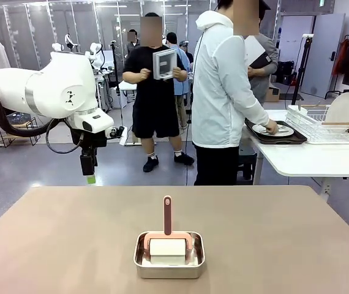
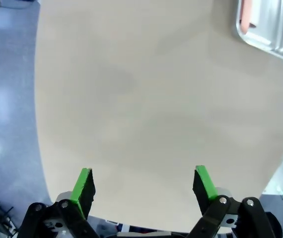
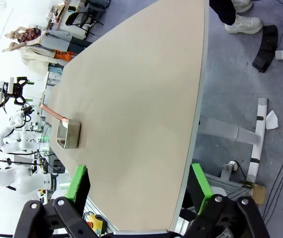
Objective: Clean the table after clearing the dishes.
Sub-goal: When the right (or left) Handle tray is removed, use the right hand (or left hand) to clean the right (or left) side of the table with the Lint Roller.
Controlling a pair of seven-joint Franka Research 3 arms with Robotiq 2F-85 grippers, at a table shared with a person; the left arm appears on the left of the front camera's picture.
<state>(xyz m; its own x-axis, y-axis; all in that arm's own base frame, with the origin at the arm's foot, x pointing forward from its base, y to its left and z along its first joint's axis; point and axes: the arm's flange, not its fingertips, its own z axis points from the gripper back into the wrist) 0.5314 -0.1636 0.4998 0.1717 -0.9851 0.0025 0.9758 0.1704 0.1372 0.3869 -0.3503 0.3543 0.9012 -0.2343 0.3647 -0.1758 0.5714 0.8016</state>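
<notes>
From my station, the table (image 1: 70, 233) looked cleared. Its taupe top was bare except for the steel pan (image 1: 169, 262) near the middle of the near edge, and the pink-handled roller (image 1: 168, 247) sat in it with its handle upright. The dishes (image 1: 281, 130) were off to the right on a dark tray (image 1: 285, 140) on the smaller white table (image 1: 309, 160). A person in a white jacket had a hand (image 1: 271, 127) on the plate, just beside a wire dish rack (image 1: 321, 125). I judged the clearing step finished and the wiping step not yet begun, since the roller lay untouched. The left gripper (image 1: 90, 177) hung pointing down above the far left edge of the table, well apart from the pan. Its fingers were spread as wide as they go, with nothing between the green pads. The right gripper (image 3: 139, 181) was high off the table's right side, its fingers equally wide and empty, and the pan was far off in its wrist view. My next move would call for bringing one gripper over the pan, lining the fingers across the upright handle, and closing on it before lifting the roller clear of the pan's rim.
</notes>
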